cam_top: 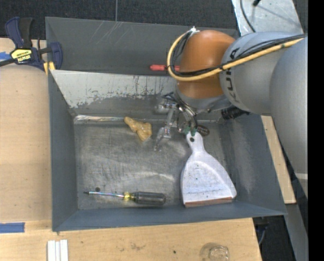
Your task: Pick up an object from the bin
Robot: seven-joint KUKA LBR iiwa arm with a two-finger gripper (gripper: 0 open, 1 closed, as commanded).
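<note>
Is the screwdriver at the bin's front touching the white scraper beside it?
Apart. The camera view shows bare bin floor between the black handle of the screwdriver and the white scraper.

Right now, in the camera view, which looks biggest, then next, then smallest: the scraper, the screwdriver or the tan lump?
1. Scraper, widest by far.
2. Screwdriver, long but thin.
3. Tan lump, smallest.
</note>
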